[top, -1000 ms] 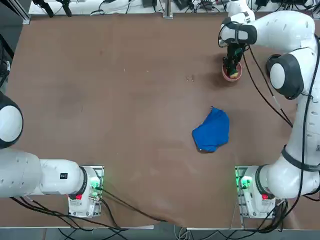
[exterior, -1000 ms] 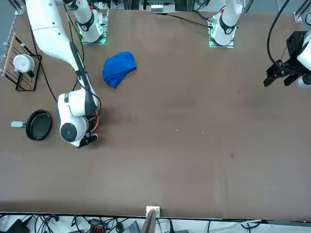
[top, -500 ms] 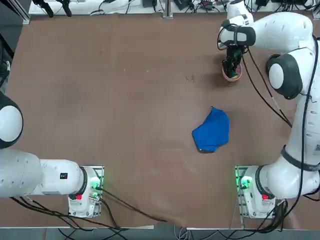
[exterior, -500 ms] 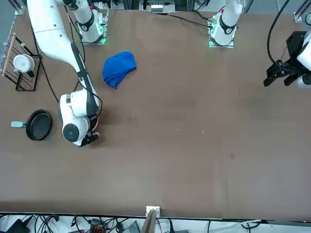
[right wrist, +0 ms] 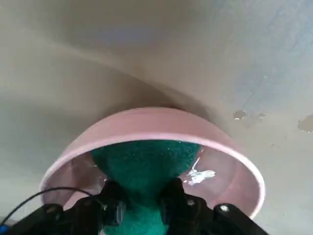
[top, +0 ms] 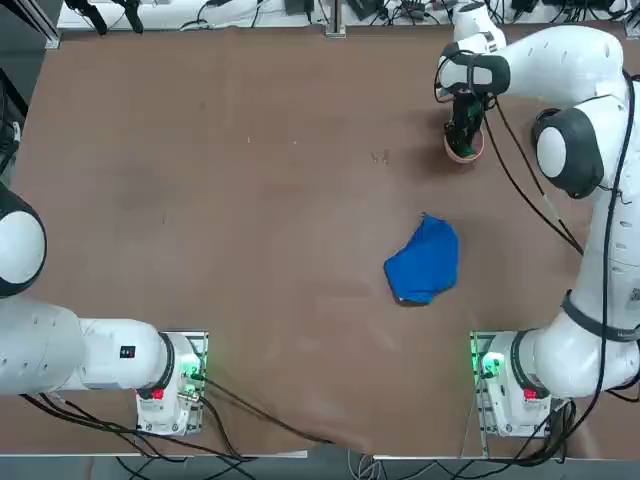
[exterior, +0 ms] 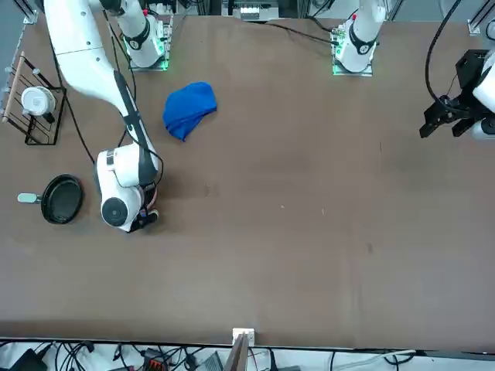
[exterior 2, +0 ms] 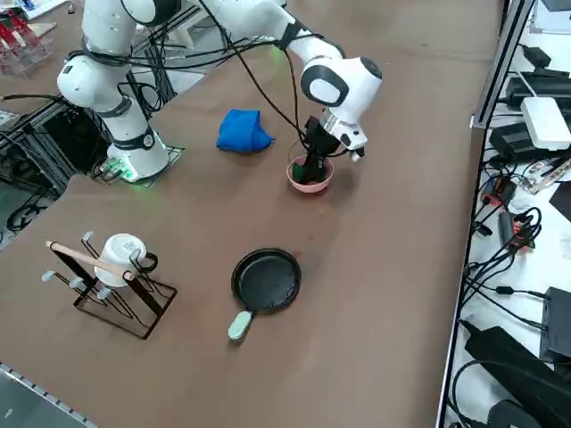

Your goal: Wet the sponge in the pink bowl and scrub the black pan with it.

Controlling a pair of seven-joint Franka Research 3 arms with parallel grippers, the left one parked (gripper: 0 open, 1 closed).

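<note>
While the sponge sits in the pink bowl, you have it clamped between the fingers of the right gripper. Wrist view: green face bulges wide beyond the pinch, narrow waist where the fingers bite. Reads as soft and springy, so it gives rather than slips at once.

Handling, my judgement: light when dry, heavier and slicker once soaked. A wet glint shows inside the bowl and drops lie on the table beside it, so you likely have water to work with. Step in hand looks like the wetting. Squeeze and ease a little if you want it to drink, but don't let go fully; a soaked block could roll out of the fingers. Best hold is across the middle, with enough sponge left below the fingertips to reach the pan without metal scraping.

Bowl looks thin and light; you could tip or drag it if you lift with the fingers against its wall. Go straight up, pause for the drip.

Black pan lies apart, to your right of the bowl, pale handle pointing away from it. Small pan, may slide or spin under scrubbing; press gently, short strokes
</note>
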